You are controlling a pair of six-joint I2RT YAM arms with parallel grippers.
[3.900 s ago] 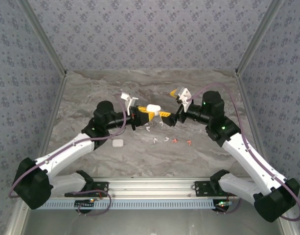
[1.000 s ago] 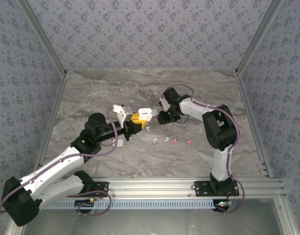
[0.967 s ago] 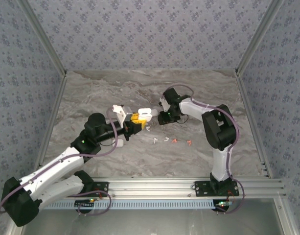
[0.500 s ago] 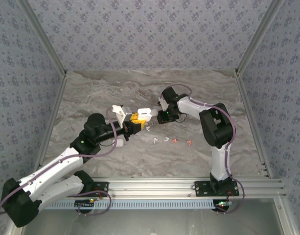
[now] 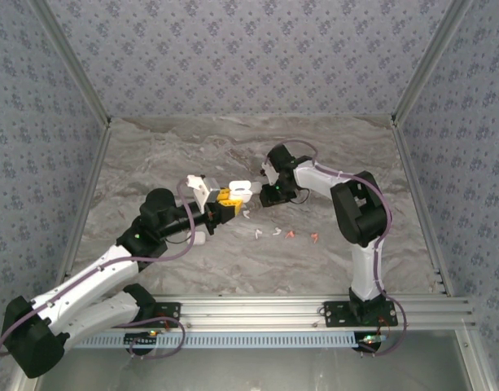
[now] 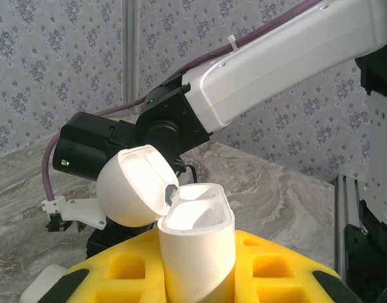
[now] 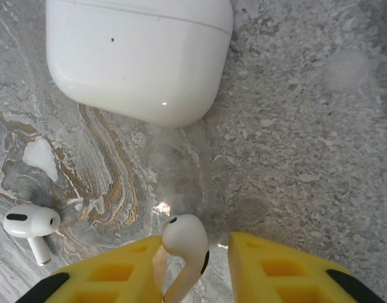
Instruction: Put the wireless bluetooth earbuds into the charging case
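Top external: left gripper [image 5: 223,200] and right gripper [image 5: 269,194] meet near frame centre, just beside each other, over the table [image 5: 151,155].

Left wrist: the left fingers are clamped on the lower body of the charging case [image 6: 196,243]. Its lid [image 6: 135,186] is hinged back toward the upper left, and the mouth is open and tilted.

Right wrist: an earbud [image 7: 184,237] sits between the yellow fingers, head past the tips, long axis along them. The jaws stand narrowly apart. It is not pinched yet and lies loose on the table.

Judgement: in the top view the case mouth lies frame-left of the earbud between the right fingers, so the right arm makes the insertion.

Unclear:
- The wells inside the mouth are hard to make out.

The white case [image 7: 136,57] at the top of the right wrist view is not the held one.

Spare earbuds [image 5: 277,232] lie below centre. Another loose earbud [image 7: 29,227] lies at lower left.
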